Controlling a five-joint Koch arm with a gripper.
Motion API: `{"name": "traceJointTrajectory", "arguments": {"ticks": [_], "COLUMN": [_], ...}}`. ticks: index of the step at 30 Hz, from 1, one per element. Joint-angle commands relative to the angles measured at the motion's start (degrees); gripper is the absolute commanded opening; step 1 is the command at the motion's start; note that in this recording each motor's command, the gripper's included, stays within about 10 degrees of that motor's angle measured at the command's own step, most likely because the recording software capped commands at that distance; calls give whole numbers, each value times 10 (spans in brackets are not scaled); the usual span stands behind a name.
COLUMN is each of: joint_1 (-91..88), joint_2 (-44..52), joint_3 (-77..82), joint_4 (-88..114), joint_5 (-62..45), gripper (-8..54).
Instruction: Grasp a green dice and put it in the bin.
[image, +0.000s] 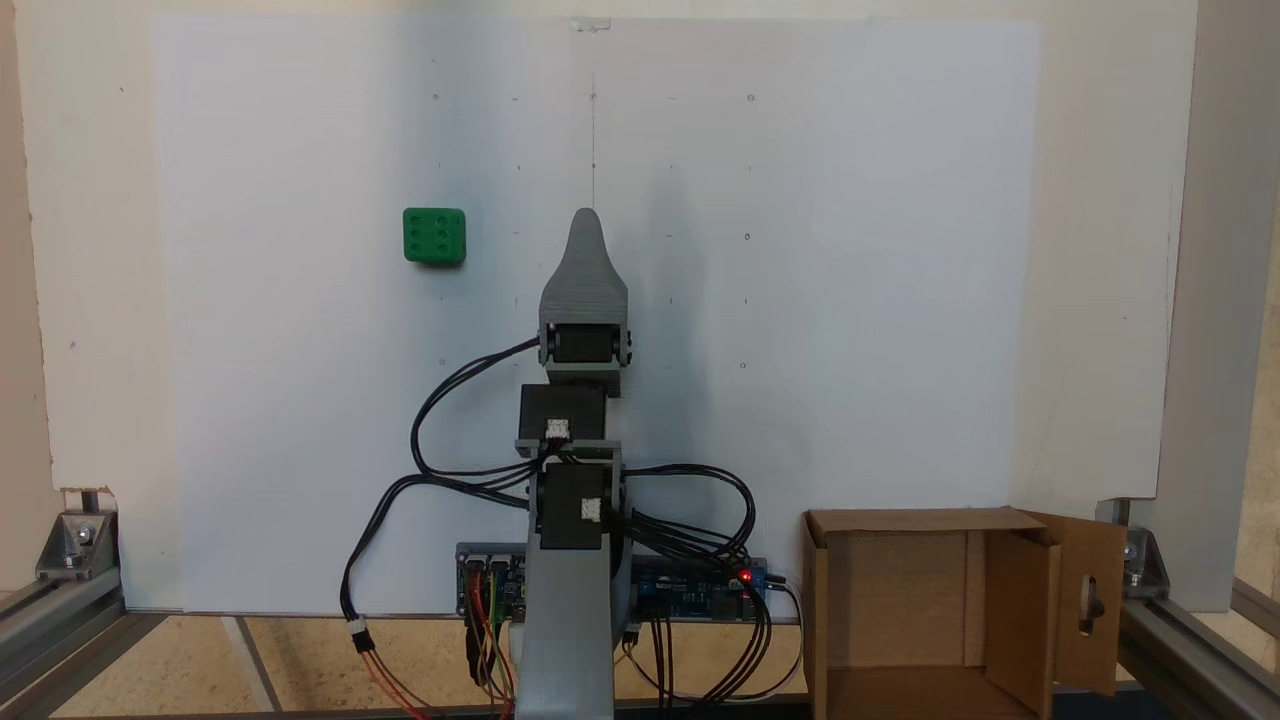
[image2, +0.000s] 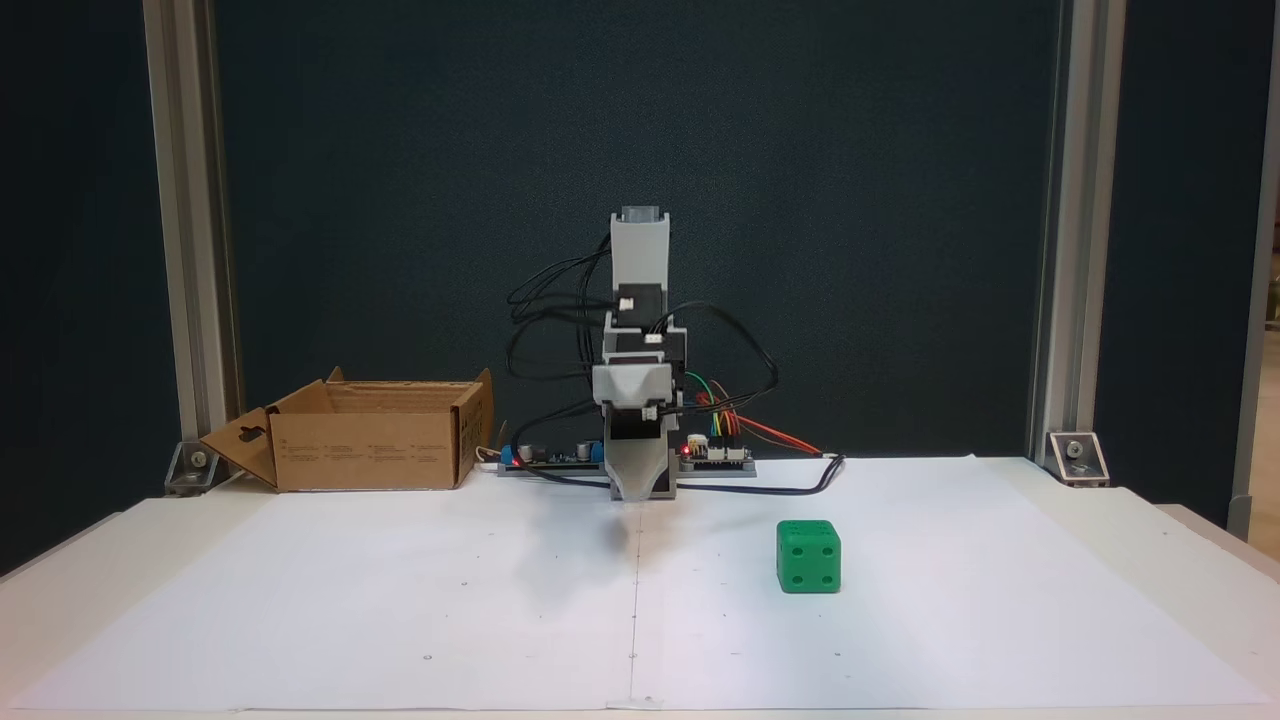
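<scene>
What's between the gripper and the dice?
Nothing: bare white paper separates the gripper from the dice in both fixed views. The bin sits off by the arm's base, away from that stretch.

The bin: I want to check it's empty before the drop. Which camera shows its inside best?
The fixed view from above: the bin opens toward it, floor bare. The other fixed view shows the bin from outside, hiding the floor.

A: Can you tell how the claw (image: 585, 225) stands?
B: No, its jaws lie one behind the other in both fixed views.
A: And the bin (image: 900, 610)?
B: Its lower end is cut off by the picture's bottom edge, like the arm's base beside it.
</scene>
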Motion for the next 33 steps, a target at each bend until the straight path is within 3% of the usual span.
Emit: {"name": "traceJointTrajectory", "arguments": {"ticks": [1, 8, 19, 28, 33], "joint_1": [0, -11, -57, -149, -227], "joint_2": [57, 46, -185, -221, -226], "joint_3": [-82, -251, -530, -697, -709], "joint_4": [90, 357, 758, 1046, 1033], "joint_5": [-20, 44, 111, 230, 298], "gripper": [434, 432, 432, 431, 431]}}
